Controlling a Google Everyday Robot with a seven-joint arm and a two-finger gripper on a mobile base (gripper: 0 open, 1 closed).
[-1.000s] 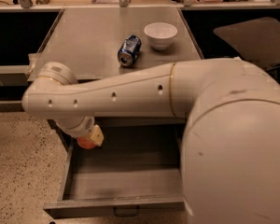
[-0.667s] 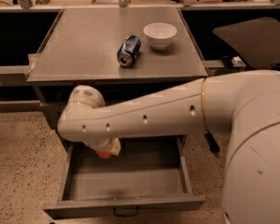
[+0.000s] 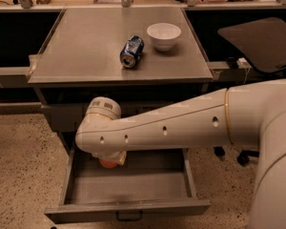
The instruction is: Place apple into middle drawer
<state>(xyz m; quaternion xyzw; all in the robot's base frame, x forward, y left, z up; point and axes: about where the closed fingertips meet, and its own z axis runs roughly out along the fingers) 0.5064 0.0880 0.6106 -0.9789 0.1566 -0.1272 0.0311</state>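
The middle drawer (image 3: pixel 152 185) is pulled open below the grey cabinet, with a bare grey floor and a dark curved handle (image 3: pixel 129 217) on its front. My arm reaches in from the right, and its wrist hangs over the drawer's back left part. My gripper (image 3: pixel 112 158) points down under the wrist and is mostly hidden by it. It is shut on the red-orange apple (image 3: pixel 107 164), of which only the lower edge shows. The apple is inside the drawer's outline, close above its floor; whether it touches the floor I cannot tell.
A crushed blue can (image 3: pixel 132 51) and a white bowl (image 3: pixel 163 35) sit on the grey cabinet top (image 3: pixel 81 51). A dark chair (image 3: pixel 262 39) stands at the right. Speckled floor lies to the left of the drawer.
My arm has swung right and lowered, carrying the apple from the drawer's left edge down into its back left part.
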